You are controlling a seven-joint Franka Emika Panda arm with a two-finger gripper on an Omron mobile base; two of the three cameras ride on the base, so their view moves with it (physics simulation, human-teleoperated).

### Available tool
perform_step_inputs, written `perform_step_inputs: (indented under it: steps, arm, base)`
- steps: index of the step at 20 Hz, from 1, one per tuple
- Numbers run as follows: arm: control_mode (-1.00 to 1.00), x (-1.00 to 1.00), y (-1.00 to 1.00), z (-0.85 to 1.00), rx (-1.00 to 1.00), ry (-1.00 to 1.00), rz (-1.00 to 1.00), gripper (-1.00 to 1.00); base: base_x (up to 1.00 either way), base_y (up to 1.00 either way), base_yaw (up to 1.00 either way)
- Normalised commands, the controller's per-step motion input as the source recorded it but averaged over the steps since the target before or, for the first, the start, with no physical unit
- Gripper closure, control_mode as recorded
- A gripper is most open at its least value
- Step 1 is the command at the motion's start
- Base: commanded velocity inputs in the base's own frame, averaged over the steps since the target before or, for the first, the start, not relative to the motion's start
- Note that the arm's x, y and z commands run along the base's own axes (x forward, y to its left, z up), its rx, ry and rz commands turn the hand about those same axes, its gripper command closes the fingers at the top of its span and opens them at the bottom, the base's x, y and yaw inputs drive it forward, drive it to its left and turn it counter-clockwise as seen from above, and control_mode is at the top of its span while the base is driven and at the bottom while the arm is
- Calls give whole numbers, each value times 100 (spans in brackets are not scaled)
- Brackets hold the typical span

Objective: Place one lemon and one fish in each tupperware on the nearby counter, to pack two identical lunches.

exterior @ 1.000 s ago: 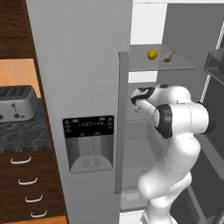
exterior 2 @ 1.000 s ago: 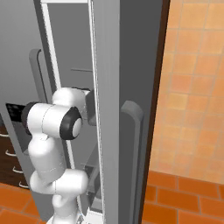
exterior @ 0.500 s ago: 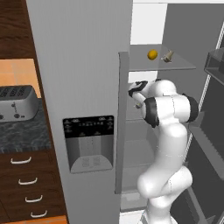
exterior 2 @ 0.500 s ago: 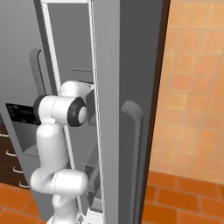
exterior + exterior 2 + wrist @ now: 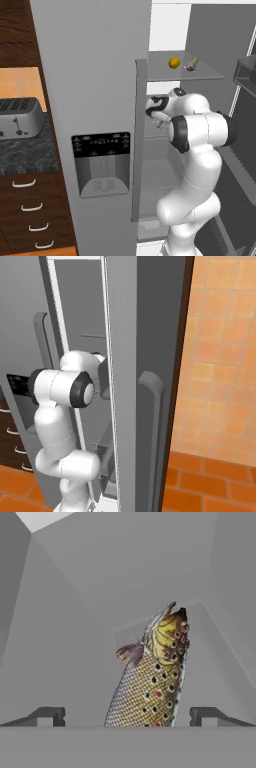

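My gripper (image 5: 127, 717) is open inside the fridge. A speckled tan fish (image 5: 152, 677) lies between its two fingertips (image 5: 49, 714), with a gap on each side. From the left base view, the gripper (image 5: 152, 107) sits under the upper shelf (image 5: 210, 76), close to the door edge. On that shelf rest a yellow lemon (image 5: 174, 62) and a second small fish (image 5: 191, 64). The dark marbled counter (image 5: 25, 150) lies to the left of the fridge. The tupperware is out of view.
The closed grey fridge door (image 5: 95, 110) with its dispenser (image 5: 102, 162) stands left of the arm. The open door (image 5: 145, 381) crowds the arm on the right. A toaster (image 5: 17, 116) sits on the counter above dark drawers (image 5: 30, 210).
The arm's elbow has swung a little to the left and lifted. The hand has stayed under the upper shelf near the door edge. The lemon and shelf fish have not moved.
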Motion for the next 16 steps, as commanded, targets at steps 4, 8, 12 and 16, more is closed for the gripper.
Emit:
perform_step_inputs:
  steps: [4,8,12,16]
  arm:
    - [-100,-3,14,-52,-4,6,0,-100]
    - [-100,3,-1,-84,-6,5,0,100]
    - [-100,-52,-36,-25,-1,1,-1,100]
    - [-100,-100,-63,0,1,-9,-8,100]
  base:
    - [0,0,0]
    - [0,0,0]
    - [0,0,0]
    - [0,0,0]
